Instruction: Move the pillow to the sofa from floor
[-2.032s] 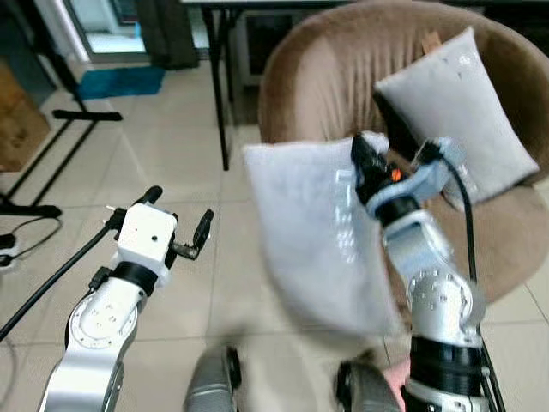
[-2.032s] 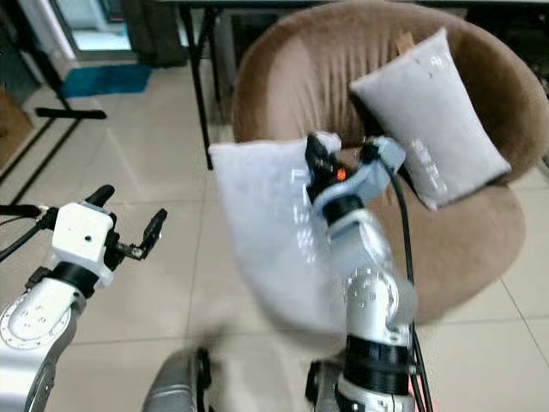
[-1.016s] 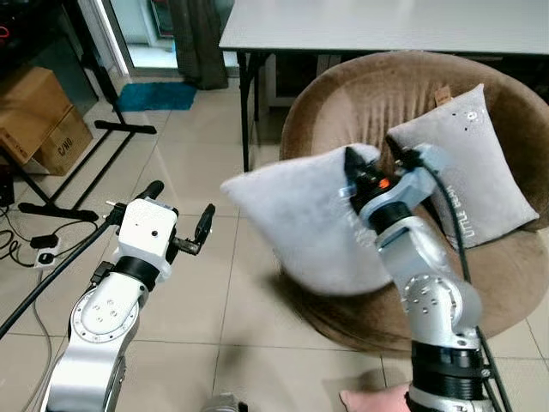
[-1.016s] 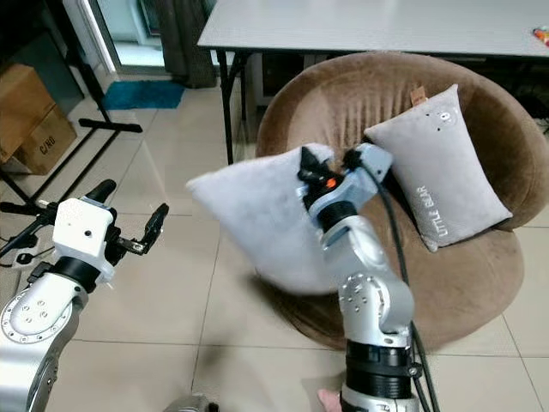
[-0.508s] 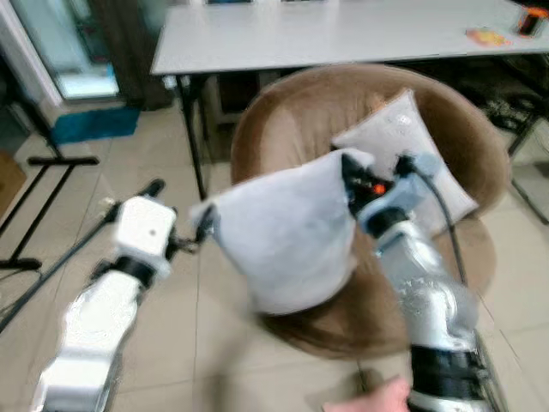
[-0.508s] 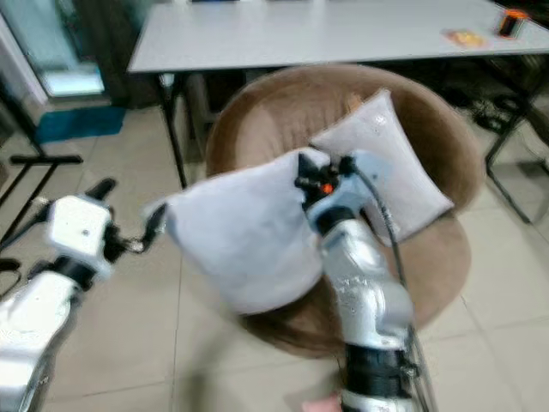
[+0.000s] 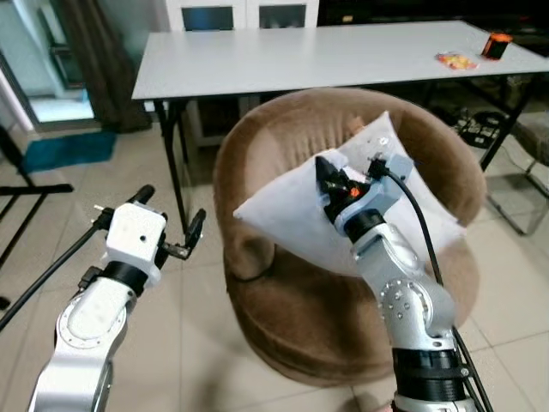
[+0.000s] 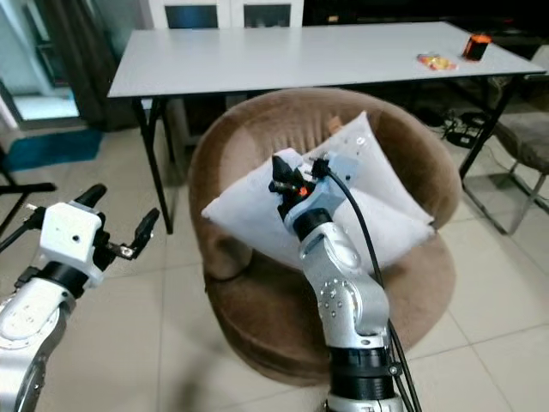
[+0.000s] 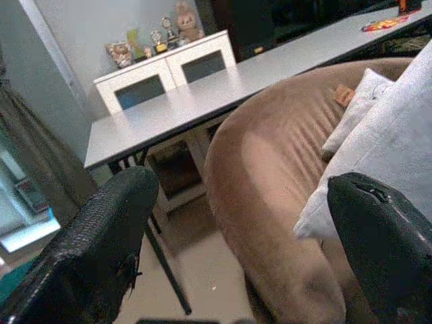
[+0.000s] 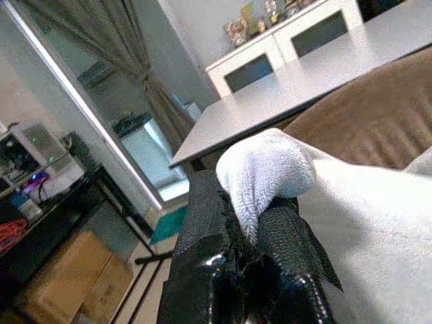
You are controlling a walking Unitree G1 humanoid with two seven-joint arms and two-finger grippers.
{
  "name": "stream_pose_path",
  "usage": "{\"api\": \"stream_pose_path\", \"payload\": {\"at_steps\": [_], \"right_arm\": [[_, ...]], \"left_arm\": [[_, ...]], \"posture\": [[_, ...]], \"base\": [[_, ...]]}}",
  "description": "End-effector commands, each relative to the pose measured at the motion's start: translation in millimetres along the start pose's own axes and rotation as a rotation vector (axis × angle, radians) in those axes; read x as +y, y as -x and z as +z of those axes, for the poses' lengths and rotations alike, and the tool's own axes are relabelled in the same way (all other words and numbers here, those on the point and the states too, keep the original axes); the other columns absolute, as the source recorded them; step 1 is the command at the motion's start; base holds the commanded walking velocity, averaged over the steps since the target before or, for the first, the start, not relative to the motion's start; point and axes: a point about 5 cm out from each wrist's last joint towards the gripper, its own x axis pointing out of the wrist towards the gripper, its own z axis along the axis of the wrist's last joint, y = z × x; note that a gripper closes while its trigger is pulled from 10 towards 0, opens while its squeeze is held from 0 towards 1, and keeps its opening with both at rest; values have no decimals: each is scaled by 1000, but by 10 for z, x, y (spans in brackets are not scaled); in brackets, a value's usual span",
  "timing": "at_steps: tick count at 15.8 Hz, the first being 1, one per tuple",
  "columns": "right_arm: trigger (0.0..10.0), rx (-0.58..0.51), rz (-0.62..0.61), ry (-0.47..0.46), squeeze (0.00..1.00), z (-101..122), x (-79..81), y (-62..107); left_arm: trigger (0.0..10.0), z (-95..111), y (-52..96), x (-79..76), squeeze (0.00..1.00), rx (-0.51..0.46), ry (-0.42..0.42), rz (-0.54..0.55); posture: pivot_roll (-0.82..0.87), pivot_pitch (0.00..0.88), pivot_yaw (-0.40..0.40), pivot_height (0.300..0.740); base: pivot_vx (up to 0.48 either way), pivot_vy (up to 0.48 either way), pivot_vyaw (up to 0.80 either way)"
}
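Right gripper (image 8: pixel 283 182) clenching corner of pillow (image 8: pixel 249 215), holding it at frame centre over brown sofa (image 8: pixel 412 283), against second pillow (image 8: pixel 364 159). Lifting done; lowering, releasing remaining. Left gripper (image 7: pixel 168 233) idling at left, fingers spread, grasping nothing.

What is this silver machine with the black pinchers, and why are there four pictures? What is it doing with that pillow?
It is a walking robot with two silver arms. Two pictures come from cameras in its head, looking down. The other two come from small cameras on its wrists, looking along its black fingers.

The right gripper has its jaws shut on a corner of a soft light-grey pillow, holding it over the round brown plush sofa chair. A second grey pillow leans against the chair's back. The left gripper is open, holding nothing, above the tiled floor. Behind the chair stands a long grey table.
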Motion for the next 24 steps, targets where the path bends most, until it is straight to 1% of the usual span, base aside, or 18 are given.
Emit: {"api": "stream_pose_path", "payload": {"at_steps": [1,8,15,16,18,21,24], "right_arm": [[10000,-56,20,18,0,134,10,-12],[10000,-50,18,24,0,108,13,-7],[10000,-41,6,34,0,92,-20,-17],[10000,-41,4,35,0,95,-27,-26],[10000,-37,-15,36,0,88,-56,-40],[10000,-22,-87,60,0,89,-224,-44],[10000,-15,-76,90,0,134,-309,-68]], "left_arm": [[10000,55,-30,-40,0,-23,-5,-18],[10000,55,-21,-57,0,-20,-10,-33],[10000,48,-5,-51,0,-10,-19,-32],[10000,41,2,-46,0,-4,-28,-26],[10000,36,11,-45,0,-1,-30,-25],[10000,11,40,-43,0,13,-35,-39],[10000,-14,61,-57,0,27,-43,-88]], "posture": [[50,0,35,740],[46,0,48,740],[56,0,42,740],[62,0,38,740],[67,0,34,740],[71,0,32,740],[71,0,29,740]], "base": [[319,0,0],[320,0,0],[312,0,0],[0,0,0],[0,0,0],[0,0,0],[0,0,0]]}}
